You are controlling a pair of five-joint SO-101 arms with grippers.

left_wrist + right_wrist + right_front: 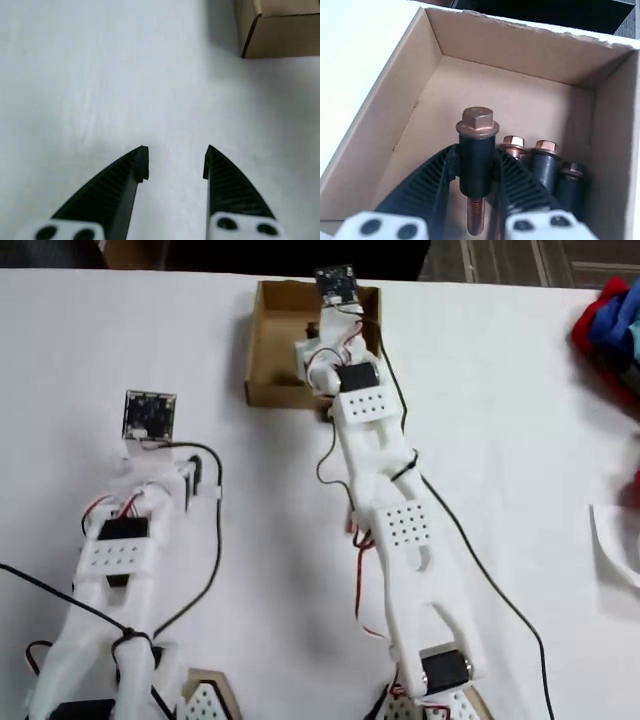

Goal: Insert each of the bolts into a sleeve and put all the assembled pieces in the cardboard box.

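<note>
- Currently the right claw (476, 156) is clamped on a sleeve (476, 172). The bolt (477, 120) is already through it: head seated on top, threaded end poking out below between the fingers.
- The grip is on the sleeve, not the bolt, and the piece is upright. My read: gravity keeps the bolt seated, so it can't drop out.
- The piece hangs inside the box (395, 110), above the floor. I can't tell if the thread tip touches.
- Three finished pieces (543, 162) lie on their sides in a tight row along one side wall of the box.
- The held piece is just beside that row, over bare cardboard. Probably placed there so the release doesn't knock the others.
- The left claw (175, 162) is empty, fingers partly apart, low over the bare desk (100, 75). It sits left of the box (280, 35) and nearer than it. Looks parked clear of the drop.
- High view: the right arm (385, 470) stretches far over the box (262, 350) at the far middle of the desk. The left arm (115, 550) is folded back at near left.
- Judgement: late stage, fourth piece about to go in.
- Next move would be lower, open, lift straight out.
- Risk: the piece tips on release, or a finger clips the row.
</note>
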